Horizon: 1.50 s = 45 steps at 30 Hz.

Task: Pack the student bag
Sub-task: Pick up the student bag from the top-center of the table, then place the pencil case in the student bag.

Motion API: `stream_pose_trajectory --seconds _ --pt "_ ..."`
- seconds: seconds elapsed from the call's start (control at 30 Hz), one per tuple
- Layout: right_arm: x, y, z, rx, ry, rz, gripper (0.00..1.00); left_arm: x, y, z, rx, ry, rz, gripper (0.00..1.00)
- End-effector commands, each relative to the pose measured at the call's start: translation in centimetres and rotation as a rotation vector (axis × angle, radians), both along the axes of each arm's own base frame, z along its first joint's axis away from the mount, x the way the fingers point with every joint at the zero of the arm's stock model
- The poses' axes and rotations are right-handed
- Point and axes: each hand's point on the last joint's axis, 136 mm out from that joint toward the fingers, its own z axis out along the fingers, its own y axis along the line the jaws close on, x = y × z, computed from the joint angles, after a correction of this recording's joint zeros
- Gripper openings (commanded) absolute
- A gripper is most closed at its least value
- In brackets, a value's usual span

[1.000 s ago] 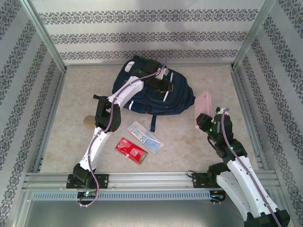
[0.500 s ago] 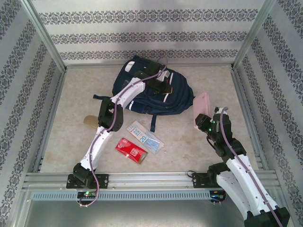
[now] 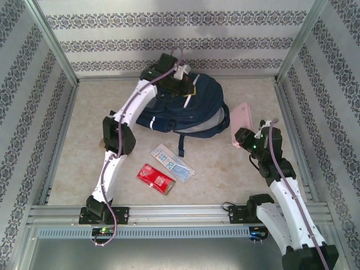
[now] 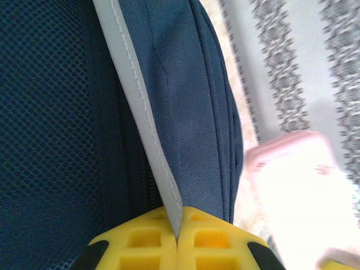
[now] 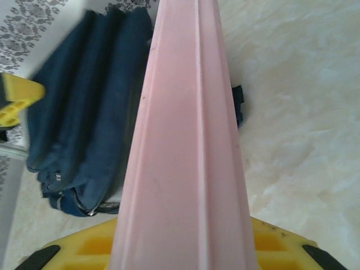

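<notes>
Beige tabletop (image 3: 225, 169): left gripper (image 4: 177, 239) pinching navy student bag (image 3: 197, 107) by grey-white stripe (image 4: 140, 112); right gripper (image 3: 242, 136) clamped on pink case (image 3: 243, 117).

Both arms, left arm (image 3: 107, 174) and right arm (image 3: 287, 194), have white links and black joints, a mauve cable (image 3: 135, 98) running along each. Pincer fingers (image 4: 140, 244) are yellow, with moulded square recesses.

Bright even light; the student bag (image 5: 84, 112) blurs in right wrist view.
</notes>
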Motion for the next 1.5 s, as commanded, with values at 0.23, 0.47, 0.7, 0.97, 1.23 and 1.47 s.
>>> stream_pose_trajectory --seconds 0.23,0.47,0.7,0.97,1.23,1.47 --pt "3.7 8.2 3.9 0.348 -0.023 0.424 0.32 -4.9 0.7 12.0 -0.269 -0.145 -0.225 0.00" --pt "6.9 12.0 3.4 0.386 0.047 0.569 0.32 -6.0 0.6 14.1 -0.326 -0.171 -0.275 0.00" --pt "11.9 16.8 1.3 0.473 0.110 0.677 0.33 -6.5 0.4 14.9 -0.366 -0.170 -0.308 0.00" --pt "17.6 24.0 -5.3 0.453 0.246 0.633 0.35 -6.2 1.0 15.9 -0.388 -0.181 -0.296 0.00" --pt "20.2 27.9 -6.1 0.251 0.217 0.586 0.85 -3.9 2.4 14.5 -0.380 -0.146 -0.228 0.00" --pt "18.4 21.5 -3.6 0.140 0.136 0.485 0.97 -1.6 4.3 12.5 -0.349 -0.114 -0.144 0.00"
